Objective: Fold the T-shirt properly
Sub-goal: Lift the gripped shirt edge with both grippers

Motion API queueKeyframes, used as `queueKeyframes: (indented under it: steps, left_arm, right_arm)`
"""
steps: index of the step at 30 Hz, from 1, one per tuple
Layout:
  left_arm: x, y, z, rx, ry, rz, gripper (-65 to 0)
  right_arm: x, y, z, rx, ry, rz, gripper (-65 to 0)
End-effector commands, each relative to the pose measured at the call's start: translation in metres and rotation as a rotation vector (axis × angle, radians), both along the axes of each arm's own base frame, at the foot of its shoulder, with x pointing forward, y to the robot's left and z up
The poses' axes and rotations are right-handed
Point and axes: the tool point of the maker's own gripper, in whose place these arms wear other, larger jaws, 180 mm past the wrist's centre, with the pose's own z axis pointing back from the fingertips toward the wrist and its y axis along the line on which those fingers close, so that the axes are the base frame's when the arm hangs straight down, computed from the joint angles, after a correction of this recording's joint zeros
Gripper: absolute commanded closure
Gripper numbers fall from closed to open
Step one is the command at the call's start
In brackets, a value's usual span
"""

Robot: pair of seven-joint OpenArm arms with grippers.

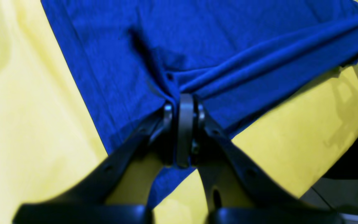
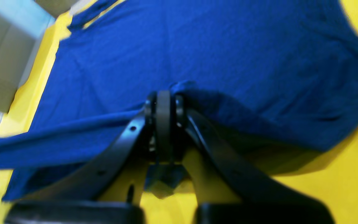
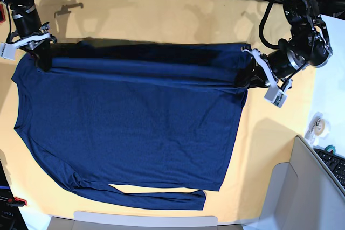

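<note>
While both hands [image 3: 249, 77] [image 3: 40, 57] grip the T-shirt's [image 3: 129, 133] far edge, bare tablecloth [image 3: 161, 17] lies beyond.

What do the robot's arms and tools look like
Both arms are black, jointed, with black cables looping along them and white brackets near the wrists. The left tool and right tool each have two dark, tapering fingers with small screw holes.

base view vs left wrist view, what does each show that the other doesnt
Only the base view shows the whole T-shirt spread on the yellow cloth, the sleeve along its lower edge, the right tool and a tape roll. Only the left wrist view shows up close the left tool pinched shut on bunched fabric. Both show the shirt and the cloth.
</note>
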Motion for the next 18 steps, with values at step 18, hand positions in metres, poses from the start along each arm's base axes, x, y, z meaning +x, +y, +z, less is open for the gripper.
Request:
queueKeyframes:
  steps: [18]
  left_arm:
    - [-0.002,0.028,-0.055,-0.066,0.176,0.081,-0.1]
  right_arm:
    - [0.014,-0.007,-0.069,0.085,0.159,-0.024,0.0]
